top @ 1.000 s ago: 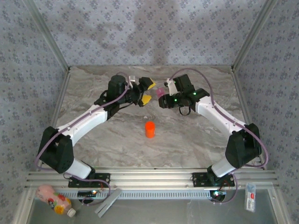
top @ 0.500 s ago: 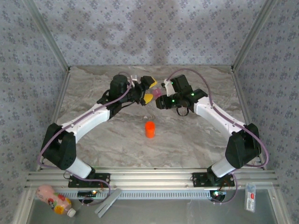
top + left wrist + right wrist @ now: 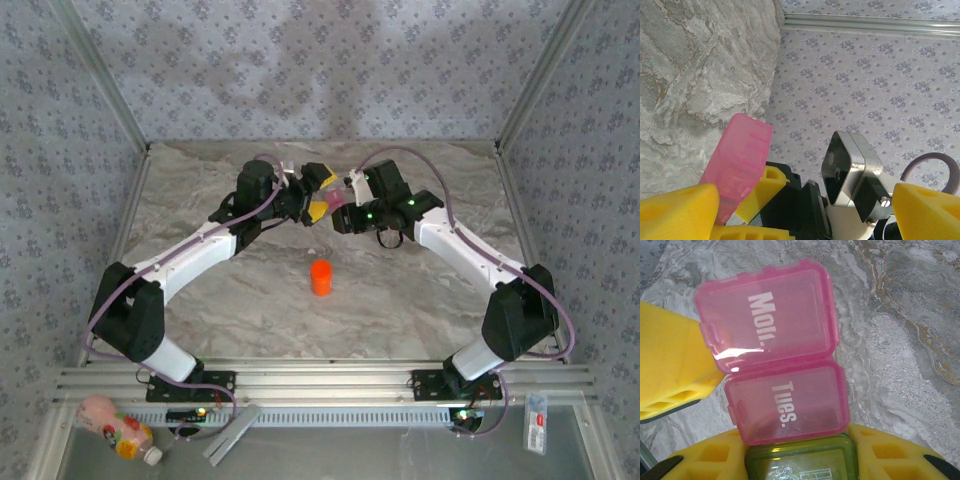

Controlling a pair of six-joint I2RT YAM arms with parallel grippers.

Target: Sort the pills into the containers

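L hand (image 3: pixel 320 195) moved in beside lid edge of pill case (image 3: pixel 785 405).

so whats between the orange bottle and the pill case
Nothing: bare marble tabletop separates the orange bottle from the pill case, seen in the top view.

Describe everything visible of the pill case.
The pill case is translucent plastic: two pink sections, lettered "Mon." and "Tues." in white, joined to a green section. The right gripper clamps the green end between yellow pads, so the pink end sticks out in front of the marbled table. The "Mon." section has a small tab on one edge; a yellow finger of the open left gripper sits right beside that edge, contact unclear.
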